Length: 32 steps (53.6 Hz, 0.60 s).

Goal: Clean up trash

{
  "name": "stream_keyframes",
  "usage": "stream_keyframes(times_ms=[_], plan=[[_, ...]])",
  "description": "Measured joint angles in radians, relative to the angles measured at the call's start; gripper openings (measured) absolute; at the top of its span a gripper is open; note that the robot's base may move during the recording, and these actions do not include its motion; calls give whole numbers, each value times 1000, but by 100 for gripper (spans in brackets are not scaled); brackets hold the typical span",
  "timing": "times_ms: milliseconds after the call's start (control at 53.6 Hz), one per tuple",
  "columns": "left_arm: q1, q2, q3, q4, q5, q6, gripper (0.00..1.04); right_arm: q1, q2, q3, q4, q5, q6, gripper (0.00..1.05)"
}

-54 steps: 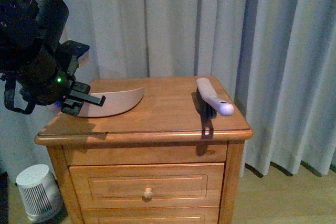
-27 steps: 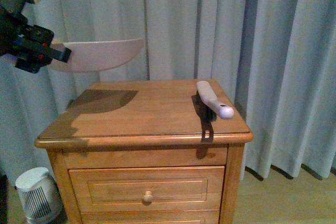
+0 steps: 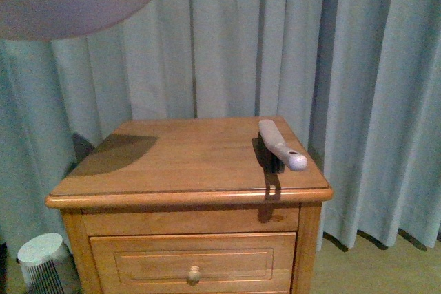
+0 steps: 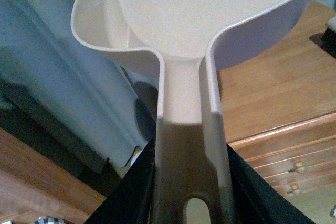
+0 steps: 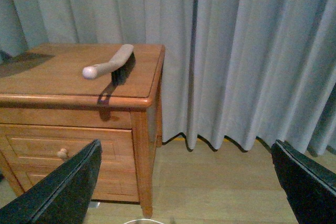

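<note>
My left gripper [image 4: 191,203] is shut on the handle of the beige-pink dustpan [image 4: 199,19], held high in the air; its pan shows at the top left of the front view [image 3: 69,1], above and left of the wooden nightstand [image 3: 186,163]. I see no white paper wad in any view; the visible part of the pan looks empty. My right gripper [image 5: 186,182] is open and empty, low beside the nightstand's right side, above the floor. It does not show in the front view.
A hand brush with a pale handle [image 3: 279,144] lies on the nightstand's right part, also in the right wrist view [image 5: 108,64]. A small white ribbed bin [image 3: 41,261] stands on the floor at the left. Grey curtains [image 3: 289,39] hang behind.
The left gripper has lifted the dustpan from the nightstand's left side up to the top left of the front view. The arm has left that view. The brush has not moved.
</note>
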Motion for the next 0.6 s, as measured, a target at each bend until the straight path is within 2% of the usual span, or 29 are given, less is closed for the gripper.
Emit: stream_keyframes(times_ms=[186, 485, 597], plan=[[-9, -205, -95, -21, 4, -19, 29, 0, 0, 0, 0, 0, 0, 97], [-119, -508, -237, -118, -61, -45, 29, 0, 0, 0, 0, 0, 0, 97], [-132, -595, -267, -175, -69, -59, 29, 0, 0, 0, 0, 0, 0, 97]])
